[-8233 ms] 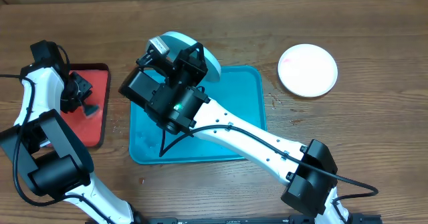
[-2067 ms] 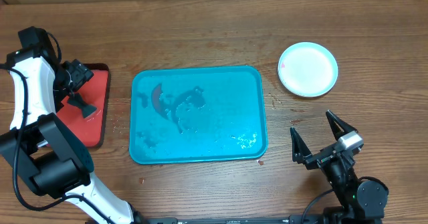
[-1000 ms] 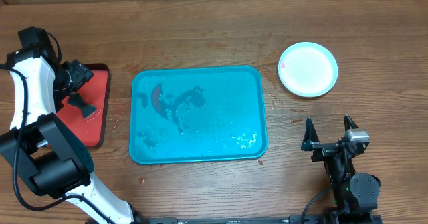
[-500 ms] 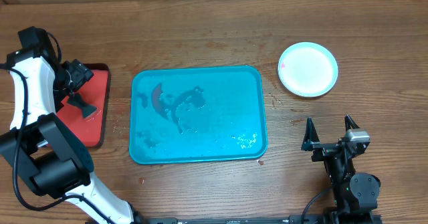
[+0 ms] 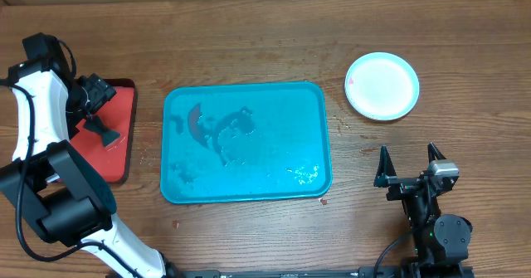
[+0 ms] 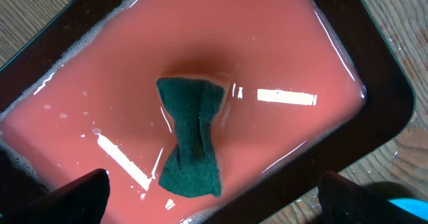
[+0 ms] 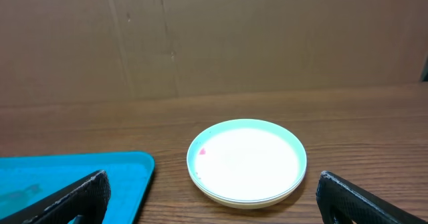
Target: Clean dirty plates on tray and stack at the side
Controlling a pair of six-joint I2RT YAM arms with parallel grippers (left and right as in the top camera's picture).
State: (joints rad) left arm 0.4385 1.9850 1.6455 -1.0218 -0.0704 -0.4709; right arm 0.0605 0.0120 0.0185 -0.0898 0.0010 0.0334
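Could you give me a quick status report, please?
Left gripper, right gripper open, empty. Plates stacked right of tray; tray holds none. Nothing in the way.

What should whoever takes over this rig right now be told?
The left claw is open and empty, over the sponge in the wet red tray.
The right claw is open and empty, at the front right.
The plates sit stacked on the table right of the tray, which holds only wet smears.
Done: plates off the tray and stacked.
Left: probably nothing, though a red speck shows on the top plate.
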